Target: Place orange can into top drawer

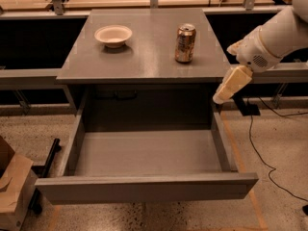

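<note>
While the orange can (185, 43) is stood near the tabletop's right edge, the gripper (222, 95) is held empty off the front-right corner, wide open.

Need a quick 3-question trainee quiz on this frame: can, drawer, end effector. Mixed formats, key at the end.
1. True or false: the can lies in the drawer.
2. Where is the end effector? A) over the can B) by the front right corner of the cabinet, apart from the can C) down in the drawer
3. Fill in: to the can's left on the cabinet top stands a ____.

Key: 1 false, it stands upright on the cabinet top and the open drawer holds nothing; 2 B; 3 bowl.
</note>
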`<move>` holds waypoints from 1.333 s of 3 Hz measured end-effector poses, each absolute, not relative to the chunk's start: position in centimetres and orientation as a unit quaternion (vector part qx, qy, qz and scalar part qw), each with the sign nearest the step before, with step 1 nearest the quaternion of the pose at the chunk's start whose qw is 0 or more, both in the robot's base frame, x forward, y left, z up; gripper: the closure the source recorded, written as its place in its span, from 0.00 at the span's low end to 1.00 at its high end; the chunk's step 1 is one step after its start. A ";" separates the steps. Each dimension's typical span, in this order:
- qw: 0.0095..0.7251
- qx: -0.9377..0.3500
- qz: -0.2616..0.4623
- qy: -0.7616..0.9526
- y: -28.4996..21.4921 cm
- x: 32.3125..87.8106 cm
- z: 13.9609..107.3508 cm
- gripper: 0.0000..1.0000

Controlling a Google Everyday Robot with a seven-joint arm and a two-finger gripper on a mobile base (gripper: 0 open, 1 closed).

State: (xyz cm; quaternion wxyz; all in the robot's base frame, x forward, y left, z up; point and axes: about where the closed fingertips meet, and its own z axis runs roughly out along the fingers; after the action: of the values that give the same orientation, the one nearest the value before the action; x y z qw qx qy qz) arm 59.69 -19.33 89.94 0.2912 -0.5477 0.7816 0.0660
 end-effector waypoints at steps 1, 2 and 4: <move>0.298 -0.534 0.064 0.788 -18.8 60.3 89.5 0.00; 0.345 -0.523 0.063 0.777 -17.4 64.7 89.8 0.00; 0.445 -0.474 0.077 0.756 -15.8 76.5 91.0 0.00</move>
State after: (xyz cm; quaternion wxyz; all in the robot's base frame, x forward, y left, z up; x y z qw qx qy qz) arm 76.48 -15.80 91.04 0.4449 -0.4737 0.7561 0.0771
